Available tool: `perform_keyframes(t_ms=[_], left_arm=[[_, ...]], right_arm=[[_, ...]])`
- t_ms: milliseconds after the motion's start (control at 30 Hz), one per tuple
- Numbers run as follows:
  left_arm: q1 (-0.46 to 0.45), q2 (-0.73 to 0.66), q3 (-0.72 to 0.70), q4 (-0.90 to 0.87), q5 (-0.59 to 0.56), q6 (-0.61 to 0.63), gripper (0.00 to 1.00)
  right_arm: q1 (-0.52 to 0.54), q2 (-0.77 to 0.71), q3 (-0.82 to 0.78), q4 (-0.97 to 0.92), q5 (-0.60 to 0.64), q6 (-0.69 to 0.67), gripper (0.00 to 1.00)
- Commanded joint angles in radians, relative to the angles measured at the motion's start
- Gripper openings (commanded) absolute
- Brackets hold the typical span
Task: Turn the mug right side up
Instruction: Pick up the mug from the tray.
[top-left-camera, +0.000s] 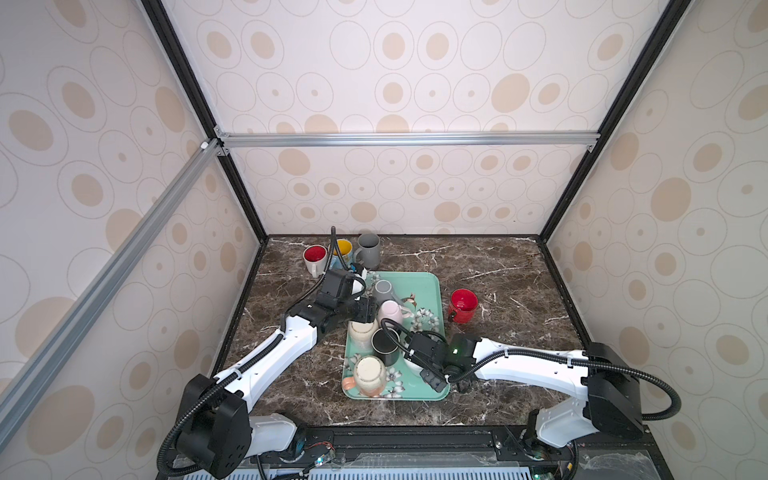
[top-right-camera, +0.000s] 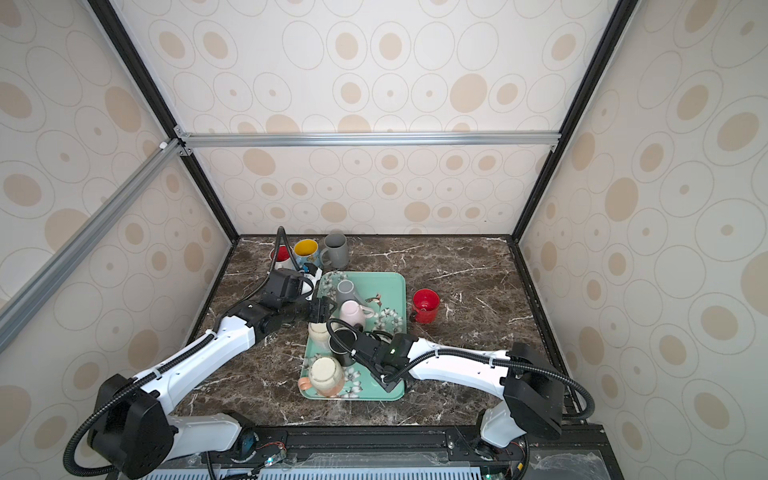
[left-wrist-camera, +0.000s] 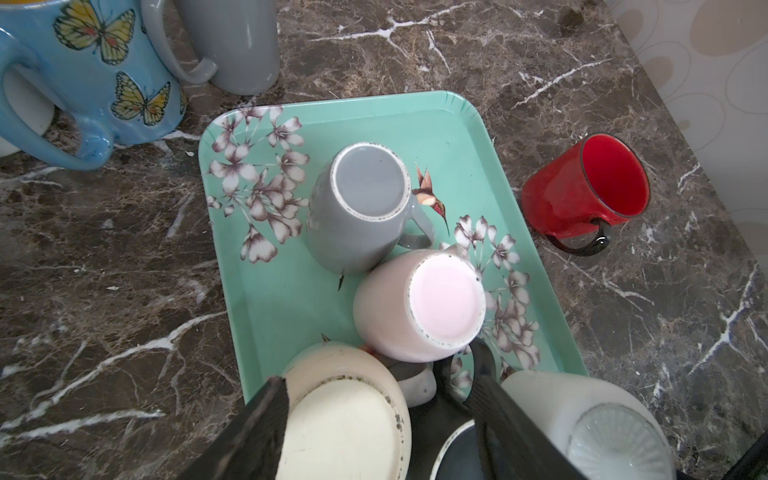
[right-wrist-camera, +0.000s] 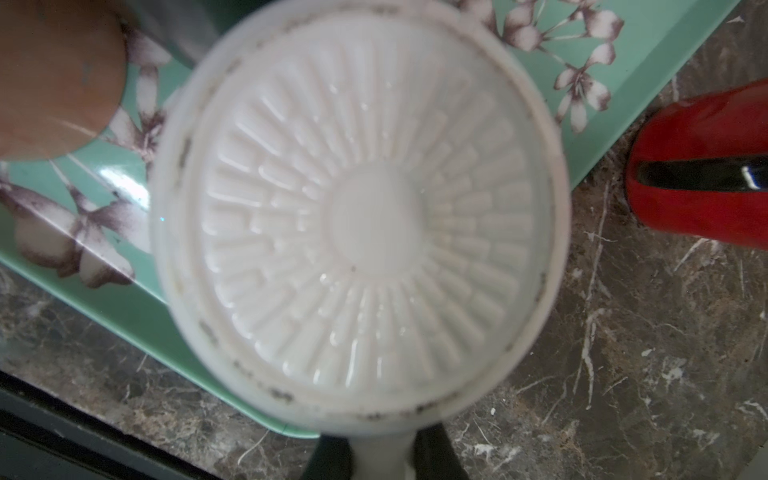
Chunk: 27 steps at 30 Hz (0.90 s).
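Teal tray (top-left-camera: 424, 286) mid-table, crowded with mugs. White mug (right-wrist-camera: 357, 216) upside down at the tray's near right edge, ribbed base up, just right of the black mug (top-left-camera: 384, 343); resting or lifted, cannot tell. Right gripper (right-wrist-camera: 382, 455) pinching its handle, a finger on either side. Left gripper (left-wrist-camera: 380, 374) spread wide above the cream mug (left-wrist-camera: 345, 424), inverted at the tray's left edge; contact unclear. Red mug (top-left-camera: 462, 305) upright on the marble, right of the tray and apart from it
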Motion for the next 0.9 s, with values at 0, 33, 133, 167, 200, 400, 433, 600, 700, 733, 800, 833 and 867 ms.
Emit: perform_keyframes(t_ms=[0,33,133,167,200,400,433,600,700,733,800,833,867], left_arm=[[0.01,-0.034,0.026,0.011,0.003,0.01,0.71],[0.01,-0.037,0.026,0.011,0.003,0.01,0.72],[0.01,-0.033,0.027,0.011,0.006,0.008,0.72],[0.01,-0.031,0.027,0.011,0.007,0.007,0.72],[0.01,-0.031,0.029,0.011,0.009,0.006,0.72],[0.01,-0.032,0.029,0.011,0.009,0.004,0.72],[0.01,-0.032,0.03,0.011,0.011,0.004,0.72],[0.01,-0.028,0.033,0.01,0.009,0.003,0.72],[0.011,-0.028,0.034,0.008,0.009,0.004,0.72],[0.01,-0.027,0.034,0.008,0.009,0.003,0.72],[0.01,-0.027,0.037,0.007,0.007,0.006,0.72],[0.01,-0.028,0.039,0.007,0.006,0.007,0.72],[0.01,-0.027,0.039,0.007,0.005,0.007,0.72]], right_arm=[[0.0,0.007,-0.004,0.016,0.06,0.05,0.04],[-0.001,0.015,-0.005,0.018,0.064,0.056,0.04],[-0.001,0.033,-0.012,0.032,0.066,0.077,0.04],[-0.001,0.034,-0.016,0.039,0.065,0.085,0.05],[-0.002,0.038,-0.022,0.051,0.062,0.094,0.06],[-0.013,0.05,-0.042,0.095,0.044,0.125,0.2],[-0.014,0.054,-0.041,0.099,0.044,0.127,0.23],[-0.02,0.071,-0.037,0.116,0.045,0.126,0.33],[-0.022,0.082,-0.035,0.127,0.04,0.123,0.36],[-0.025,0.086,-0.035,0.129,0.037,0.122,0.36],[-0.027,0.094,-0.033,0.134,0.032,0.121,0.36],[-0.027,0.095,-0.035,0.137,0.032,0.119,0.34],[-0.027,0.097,-0.036,0.137,0.031,0.119,0.3]])
